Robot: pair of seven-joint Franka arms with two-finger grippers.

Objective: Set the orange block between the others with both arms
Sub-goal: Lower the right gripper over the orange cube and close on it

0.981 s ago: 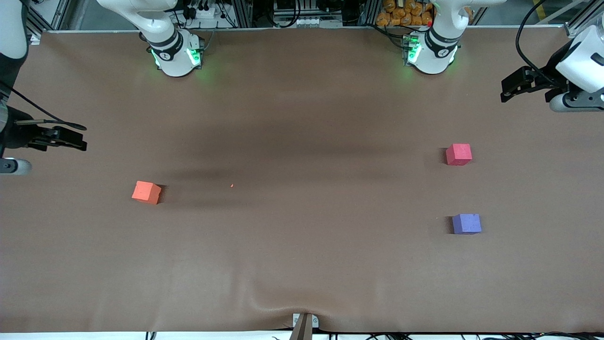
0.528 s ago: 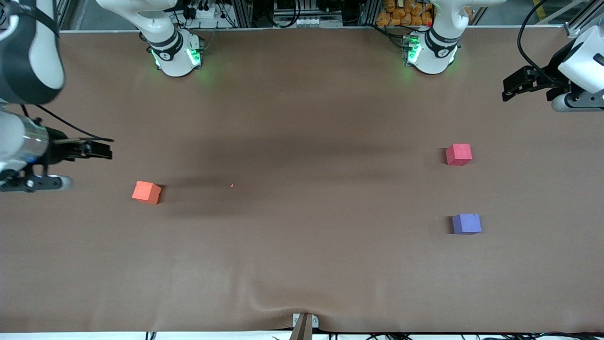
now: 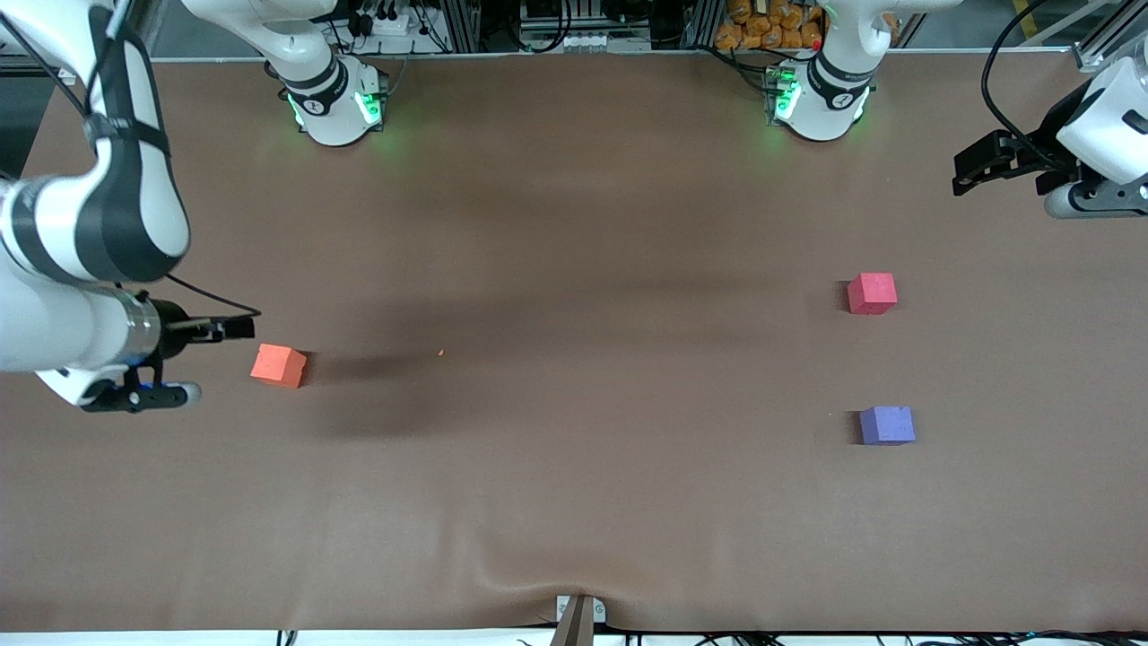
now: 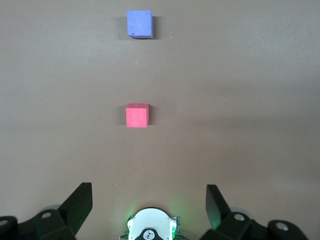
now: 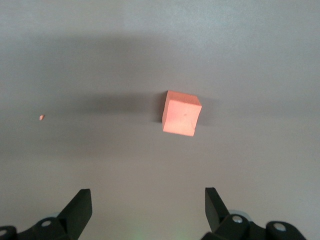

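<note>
Over the last second the right gripper (image 3: 235,328) has swung in from the left edge of the front view toward the centre-left, and it now hangs just beside the orange block (image 3: 278,365), slightly above it in the frame and not touching it. Its fingers are spread wide with nothing between them; in the right wrist view the two fingertips (image 5: 80,205) flank the lower edge of the frame and the orange block (image 5: 181,113) sits a little right of centre, turned somewhat off square to the jaws. The block itself has not shifted. A tiny orange speck (image 3: 440,353) lies on the brown table (image 3: 574,502) near mid-frame. The left gripper (image 3: 973,166) waits at the upper right of the front view, also wide open and empty, essentially where it was. The pinkish-red cube (image 3: 872,292) and the purple-blue cube (image 3: 887,425) stand well apart at right, red above purple in the frame, with a bare gap between them. Judgement: the approach phase is under way and no grasp has been made. The wrist probably needs rotating to match the block's faces before descending. A handover to the left arm looks likely, given how far the gap lies from the right arm's end of the table.
</note>
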